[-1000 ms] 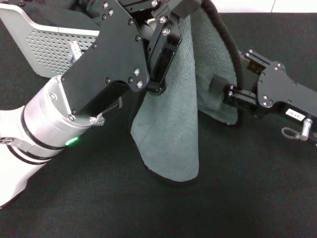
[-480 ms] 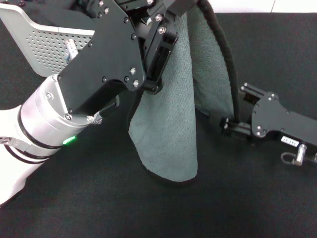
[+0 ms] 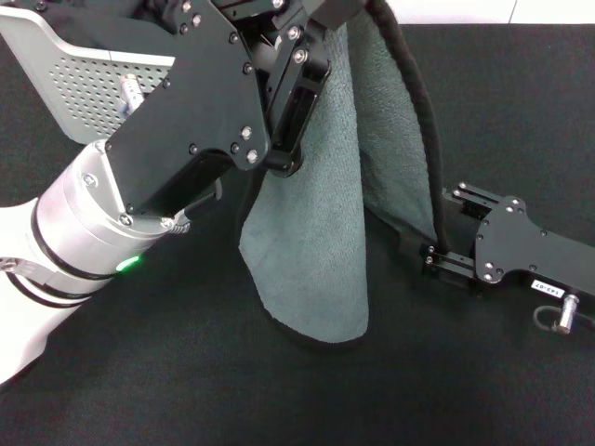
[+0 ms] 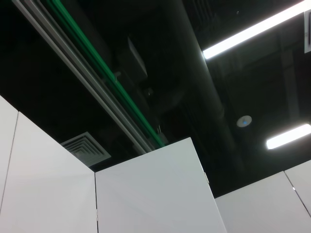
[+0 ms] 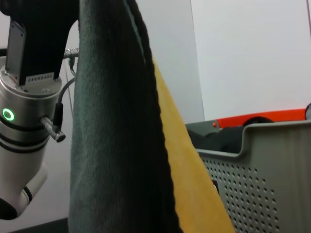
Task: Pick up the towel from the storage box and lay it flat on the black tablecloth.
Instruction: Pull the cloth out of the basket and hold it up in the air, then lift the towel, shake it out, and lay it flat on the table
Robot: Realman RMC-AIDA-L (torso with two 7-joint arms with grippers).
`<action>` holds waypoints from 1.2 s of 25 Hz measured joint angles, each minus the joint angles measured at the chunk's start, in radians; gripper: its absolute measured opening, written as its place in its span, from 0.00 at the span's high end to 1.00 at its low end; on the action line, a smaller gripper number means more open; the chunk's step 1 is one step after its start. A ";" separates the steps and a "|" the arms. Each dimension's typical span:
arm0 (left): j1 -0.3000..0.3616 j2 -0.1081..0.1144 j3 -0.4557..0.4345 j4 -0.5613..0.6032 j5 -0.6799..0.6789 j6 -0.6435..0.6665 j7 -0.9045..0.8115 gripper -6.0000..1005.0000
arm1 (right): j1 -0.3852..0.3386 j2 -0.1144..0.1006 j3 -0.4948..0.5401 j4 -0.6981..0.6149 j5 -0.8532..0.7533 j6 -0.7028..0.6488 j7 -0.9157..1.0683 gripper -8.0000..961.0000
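Note:
The grey-green towel [image 3: 316, 232] hangs in a long fold from my raised left gripper [image 3: 321, 28], which is shut on its top edge at the top of the head view; the grip itself is mostly hidden. The towel's lower end hangs above the black tablecloth [image 3: 186, 381]. My right gripper [image 3: 433, 257] is low over the tablecloth at the right, closing on the towel's black hem, which runs up from it. The right wrist view shows the towel [image 5: 112, 126] close up. The storage box [image 3: 84, 84] stands at the back left.
My left arm [image 3: 102, 232] crosses the left half of the head view and hides part of the box. Dark cloth lies in the box [image 5: 223, 138]. A yellow surface [image 5: 189, 189] shows behind the towel in the right wrist view. The left wrist view shows only ceiling and white wall panels.
My right gripper has moved down and toward the front right. The left gripper has stayed almost where it was.

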 joint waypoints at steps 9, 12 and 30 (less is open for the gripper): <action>0.000 -0.001 0.000 0.000 0.000 0.000 0.000 0.98 | -0.002 0.000 0.002 0.023 -0.001 -0.022 -0.011 0.37; 0.001 -0.001 0.001 0.000 0.000 0.000 0.000 0.98 | -0.001 0.000 0.002 0.023 -0.001 -0.026 -0.012 0.43; 0.013 0.002 0.008 -0.008 0.006 0.000 -0.033 0.98 | -0.004 0.001 0.003 -0.015 0.003 -0.021 -0.046 0.98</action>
